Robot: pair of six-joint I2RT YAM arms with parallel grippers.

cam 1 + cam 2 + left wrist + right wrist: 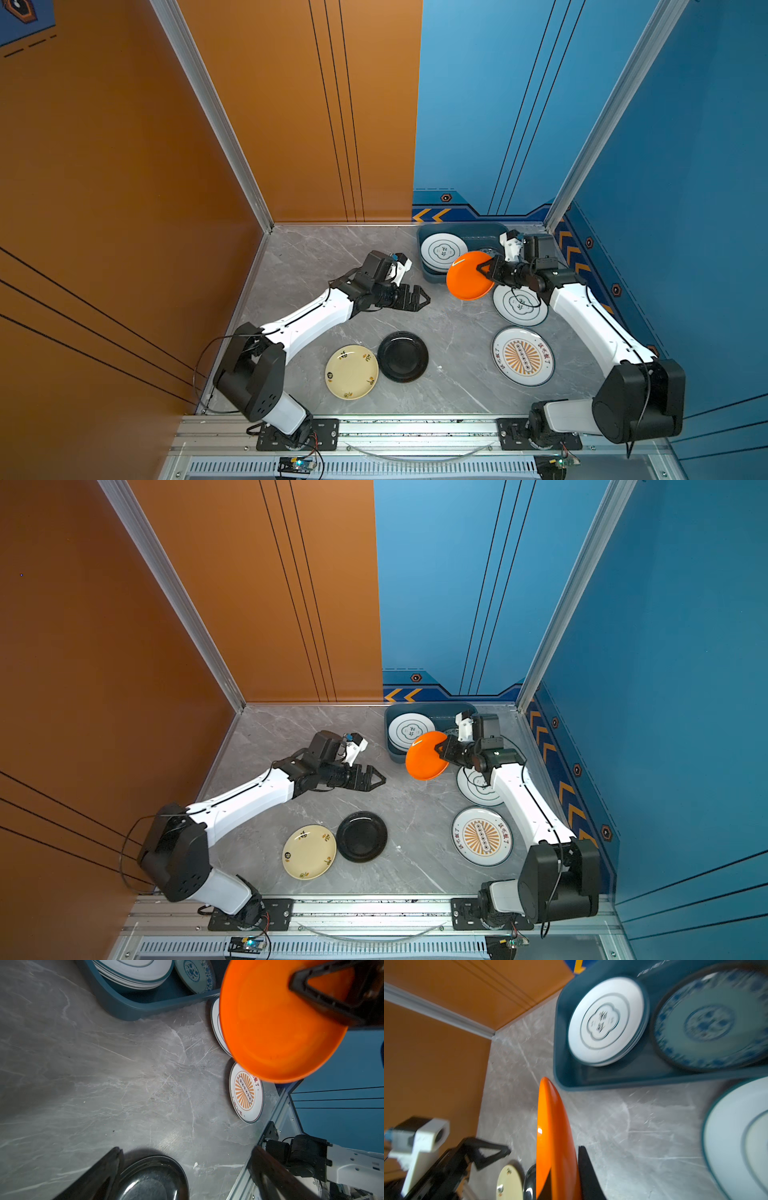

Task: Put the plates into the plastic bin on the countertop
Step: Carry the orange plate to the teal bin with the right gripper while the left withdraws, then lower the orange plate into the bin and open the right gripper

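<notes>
The orange plate clamped in the right end effector is smooth and glossy, a white glint on its rim. Near the left end effector, the black plate gleams, the cream plate beside it less so. The worktop looks like polished grey marble, finely scratched. Beyond the right end effector, the bin is matt teal plastic.
</notes>
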